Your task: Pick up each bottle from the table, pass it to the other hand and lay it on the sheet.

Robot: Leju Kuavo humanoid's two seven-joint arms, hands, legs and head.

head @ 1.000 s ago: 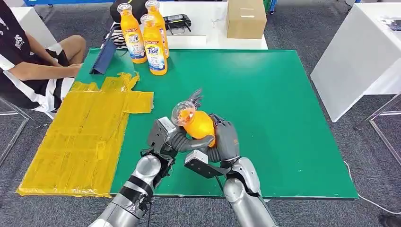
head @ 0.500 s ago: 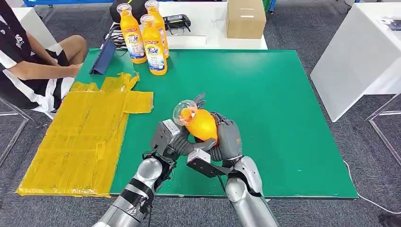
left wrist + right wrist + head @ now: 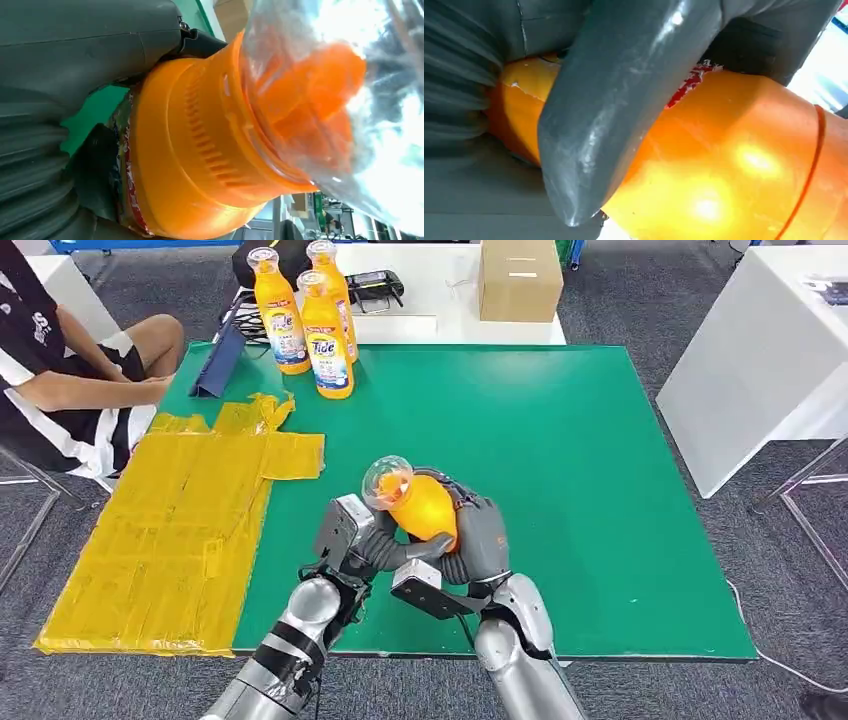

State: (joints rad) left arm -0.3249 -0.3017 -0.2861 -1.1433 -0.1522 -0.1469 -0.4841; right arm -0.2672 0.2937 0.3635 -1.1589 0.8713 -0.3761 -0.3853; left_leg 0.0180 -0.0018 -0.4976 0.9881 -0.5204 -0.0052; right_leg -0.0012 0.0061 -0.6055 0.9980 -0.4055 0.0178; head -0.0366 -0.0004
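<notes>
Over the green table [image 3: 600, 490], a smooth, stiff, likely heavy bottle [image 3: 420, 505] is gripped mid-body by both hands' fingers [image 3: 405, 550].

Overall light: bright and even from overhead in my head view.
Shadows: soft, faint on the green table top [image 3: 600, 460].
Glare: white highlights on the glossy orange plastic bottle [image 3: 734, 165]; its clear domed cap [image 3: 350, 100] washes out.
Focus: my wrist views sit too close, edges soft.

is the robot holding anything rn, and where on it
Yes: both the left hand and the right hand grip one orange bottle around its body, leaving its clear cap end free.
</notes>
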